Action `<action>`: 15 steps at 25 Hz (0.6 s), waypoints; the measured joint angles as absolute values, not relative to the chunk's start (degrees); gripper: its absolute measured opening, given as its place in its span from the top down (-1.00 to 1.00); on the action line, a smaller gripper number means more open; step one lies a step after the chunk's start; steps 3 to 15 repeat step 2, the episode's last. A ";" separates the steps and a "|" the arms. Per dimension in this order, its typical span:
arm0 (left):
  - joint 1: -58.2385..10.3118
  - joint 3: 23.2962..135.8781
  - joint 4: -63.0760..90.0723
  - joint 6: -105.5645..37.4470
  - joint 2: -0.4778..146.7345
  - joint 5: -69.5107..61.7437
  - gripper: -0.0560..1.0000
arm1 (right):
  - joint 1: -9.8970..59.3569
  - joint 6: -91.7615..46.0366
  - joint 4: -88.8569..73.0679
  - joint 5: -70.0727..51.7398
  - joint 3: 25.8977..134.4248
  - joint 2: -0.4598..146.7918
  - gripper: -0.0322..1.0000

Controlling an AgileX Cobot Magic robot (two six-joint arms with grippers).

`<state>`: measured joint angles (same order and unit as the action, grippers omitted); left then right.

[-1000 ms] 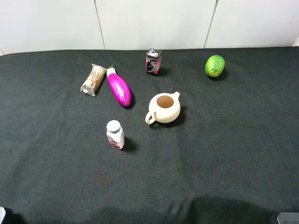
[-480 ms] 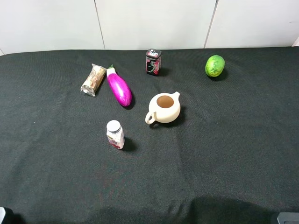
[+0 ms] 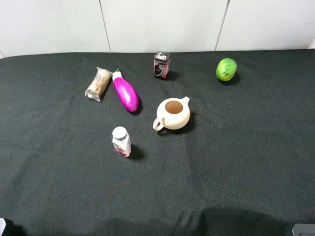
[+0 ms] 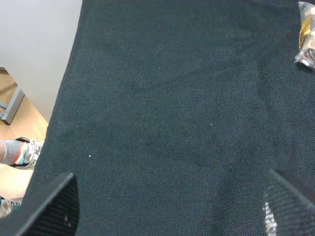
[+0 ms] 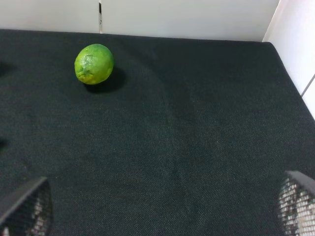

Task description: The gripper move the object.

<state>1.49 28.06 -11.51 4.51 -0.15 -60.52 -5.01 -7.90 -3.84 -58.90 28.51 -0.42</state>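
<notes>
The object, a glossy magenta eggplant (image 3: pixel 125 92) with a white neck and green stem, lies on the black cloth (image 3: pixel 236 162) at the back left in the high view. It appears in neither wrist view. My left gripper (image 4: pixel 170 211) is open, its two black fingers far apart over bare cloth near the table's left edge. My right gripper (image 5: pixel 160 209) is open too, with nothing between its fingers, and hovers over cloth short of the green fruit (image 5: pixel 94 64). Both arms barely show at the high view's bottom corners, far from the eggplant.
A wrapped snack (image 3: pixel 98 84) lies just left of the eggplant. A small dark can (image 3: pixel 161 65) stands behind, a cream teapot (image 3: pixel 173 113) to the right, a white-capped bottle (image 3: pixel 121 141) in front. The green fruit (image 3: pixel 226 69) sits back right. Wall panels border the back.
</notes>
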 joint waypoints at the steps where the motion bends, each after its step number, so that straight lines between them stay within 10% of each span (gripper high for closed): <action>1: 1.49 28.06 -11.51 4.51 -0.15 -60.52 -0.60 | -5.01 -7.90 -3.84 -58.90 28.51 -0.42 -0.41; 15: 1.49 28.06 -11.51 4.51 -0.15 -60.52 -0.60 | -5.01 -7.90 -3.84 -58.90 28.51 -0.42 -0.41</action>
